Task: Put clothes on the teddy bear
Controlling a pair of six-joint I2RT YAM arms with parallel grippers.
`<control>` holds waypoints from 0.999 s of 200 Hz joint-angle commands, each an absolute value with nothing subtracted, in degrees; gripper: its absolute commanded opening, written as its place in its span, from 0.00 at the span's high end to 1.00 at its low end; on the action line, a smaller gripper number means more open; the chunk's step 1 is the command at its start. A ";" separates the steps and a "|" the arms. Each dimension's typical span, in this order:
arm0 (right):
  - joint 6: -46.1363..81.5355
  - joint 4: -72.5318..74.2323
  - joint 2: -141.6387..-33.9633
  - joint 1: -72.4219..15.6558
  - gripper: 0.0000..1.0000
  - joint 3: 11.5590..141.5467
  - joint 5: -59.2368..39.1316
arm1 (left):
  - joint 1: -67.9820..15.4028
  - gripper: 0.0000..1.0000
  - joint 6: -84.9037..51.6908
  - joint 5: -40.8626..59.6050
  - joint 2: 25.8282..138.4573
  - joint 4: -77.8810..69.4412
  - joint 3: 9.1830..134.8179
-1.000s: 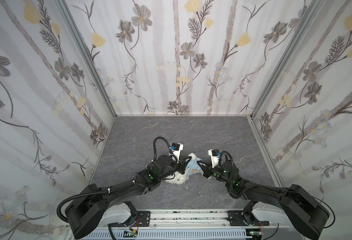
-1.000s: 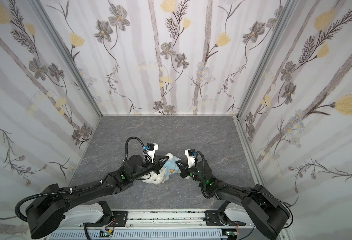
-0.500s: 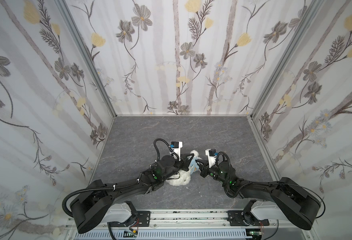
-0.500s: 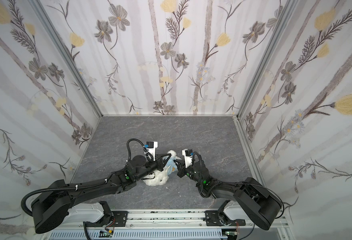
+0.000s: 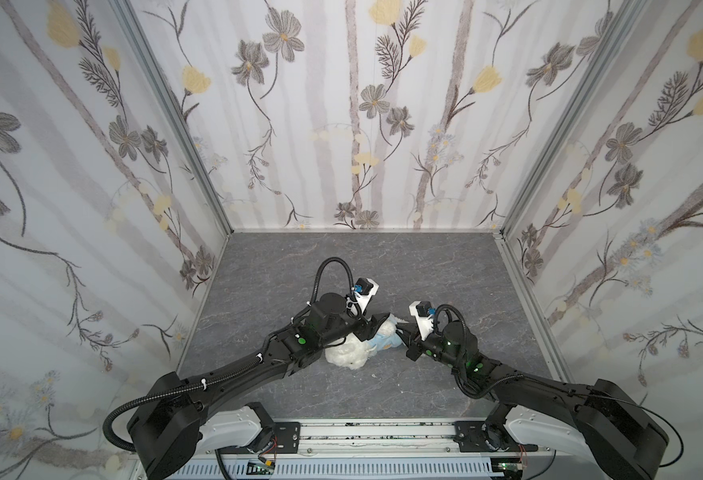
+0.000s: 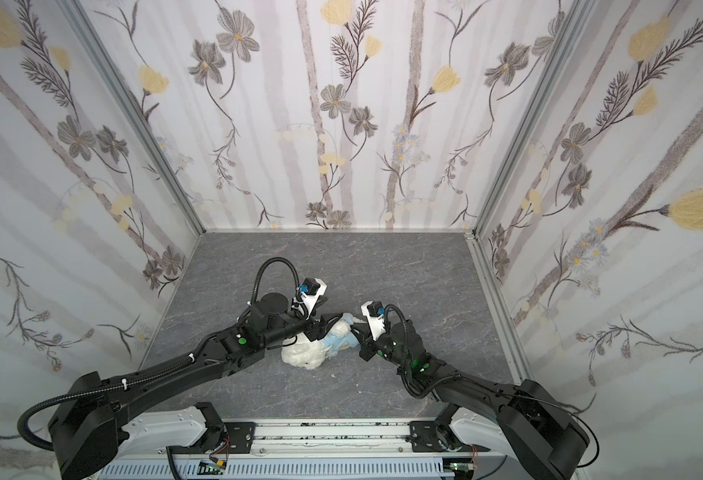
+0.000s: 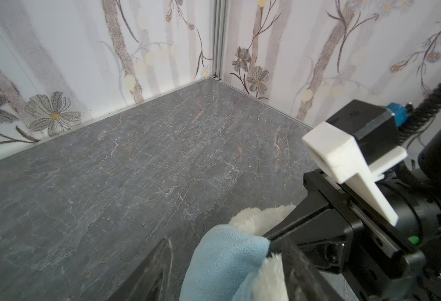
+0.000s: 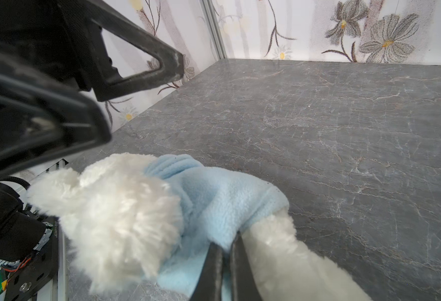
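Teddy bear: the white fluffy teddy bear lies on the grey floor. It is low in the middle of the frame in both top views, between the two arms.
Blue hoodie: the blue hoodie is partly on the bear. White fur pokes out of its openings.
Left gripper: the left gripper has its fingers spread wide, just above the bear. In the left wrist view, blue cloth and white fur sit between the fingers, and the fingers do not squeeze them.
Right gripper: the right gripper is closed tight and pinches the edge of the hoodie.
In the way: the left arm covers the left side of the bear in both top views. The round white lump nearest the rail may be its head, but no face shows.
Around: flower walls stand on three sides. A metal rail runs along the bottom of the frame. A white camera mount sits on the right arm, close to the bear.
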State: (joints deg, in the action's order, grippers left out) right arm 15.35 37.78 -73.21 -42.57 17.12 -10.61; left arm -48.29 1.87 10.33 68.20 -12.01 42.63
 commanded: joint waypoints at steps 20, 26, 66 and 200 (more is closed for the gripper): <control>14.98 35.99 -73.30 -41.84 1.00 18.63 -11.86 | -49.07 0.31 12.45 19.74 68.97 -2.06 46.61; 15.11 35.71 -73.14 -41.74 1.00 18.67 -11.73 | -49.25 0.30 12.57 19.94 69.68 -1.56 47.19; 15.67 36.14 -72.81 -41.67 1.00 18.81 -11.87 | -49.62 0.39 11.51 20.20 76.69 -0.79 50.47; 5.60 27.52 -60.09 -41.77 0.50 18.35 -6.93 | -41.26 1.00 -13.81 29.76 73.99 -15.50 48.75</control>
State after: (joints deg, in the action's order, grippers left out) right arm 13.45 31.33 -64.71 -41.71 17.89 -3.07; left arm -43.00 -18.04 25.10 72.90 -16.38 47.03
